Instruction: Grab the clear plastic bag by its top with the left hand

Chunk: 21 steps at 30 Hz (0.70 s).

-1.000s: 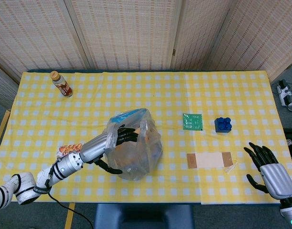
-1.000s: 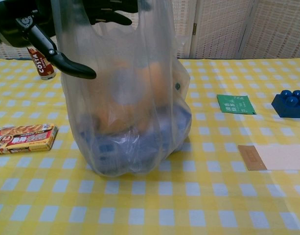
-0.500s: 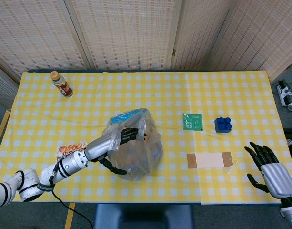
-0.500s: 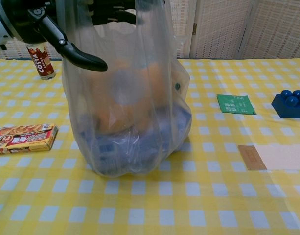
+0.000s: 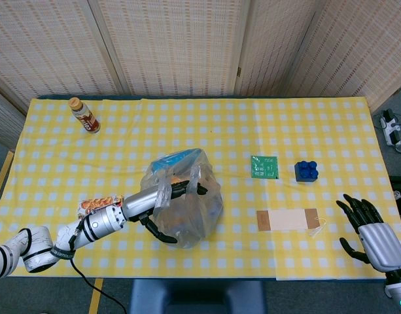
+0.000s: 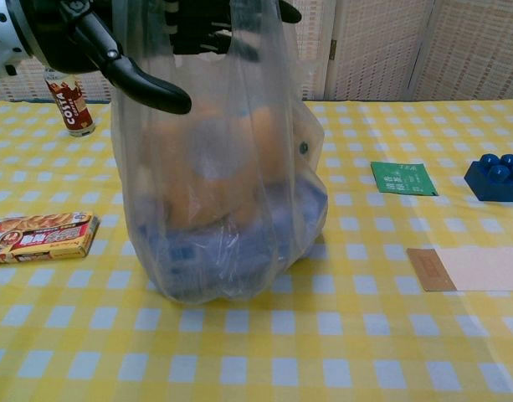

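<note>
Your left hand is at the top of the clear plastic bag, which stands upright at the counter's near middle. Its fingers reach into the mouth, but they have not closed. The film lies straight ahead of the fingers.

The left hand has not closed on the clear plastic bag; its fingers sit behind the film, and the chest view cuts the bag top off. The bag's orange and dark contents are only blurs. The right hand is clipped at the frame's lower corner.
</note>
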### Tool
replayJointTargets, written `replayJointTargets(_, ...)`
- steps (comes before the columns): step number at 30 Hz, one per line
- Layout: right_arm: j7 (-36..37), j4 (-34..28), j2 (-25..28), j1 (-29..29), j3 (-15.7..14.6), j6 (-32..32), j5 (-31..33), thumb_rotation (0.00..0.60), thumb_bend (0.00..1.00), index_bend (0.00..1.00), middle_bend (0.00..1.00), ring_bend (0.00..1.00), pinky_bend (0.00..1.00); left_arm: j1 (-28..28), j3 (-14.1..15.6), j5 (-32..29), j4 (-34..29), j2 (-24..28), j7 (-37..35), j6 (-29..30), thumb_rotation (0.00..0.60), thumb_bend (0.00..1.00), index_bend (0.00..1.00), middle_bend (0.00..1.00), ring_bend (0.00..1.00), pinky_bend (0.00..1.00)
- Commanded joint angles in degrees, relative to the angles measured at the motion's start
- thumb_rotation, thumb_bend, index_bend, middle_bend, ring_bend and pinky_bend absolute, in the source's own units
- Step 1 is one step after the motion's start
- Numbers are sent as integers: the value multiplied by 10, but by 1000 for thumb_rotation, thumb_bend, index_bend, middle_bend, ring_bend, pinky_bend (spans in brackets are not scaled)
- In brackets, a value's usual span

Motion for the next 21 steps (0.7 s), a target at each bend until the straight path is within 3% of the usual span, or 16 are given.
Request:
replayJointTargets(1,1,0,0,0,0,0,1,600,411,0,0,0,0,-10,3,6,-11,10,-25,0,600,72,138,123,43,129)
replayJointTargets(9,0,-1,1,0,-1,0,-3,600,411,0,0,0,0,-38,4,-16,-42,30,-60,-48,600,72,124,123,35,149)
replayJointTargets(14,-1,0,0,2,1,-9,6,600,412,0,0,0,0,-69,5,-26,-80,63,-152,-87,600,72,110,123,25,207)
replayJointTargets(21,-5,-3,0,2,-1,-9,3,600,411,0,0,0,0,-98,7,-15,-85,73,-288,-86,600,72,93,117,22,179)
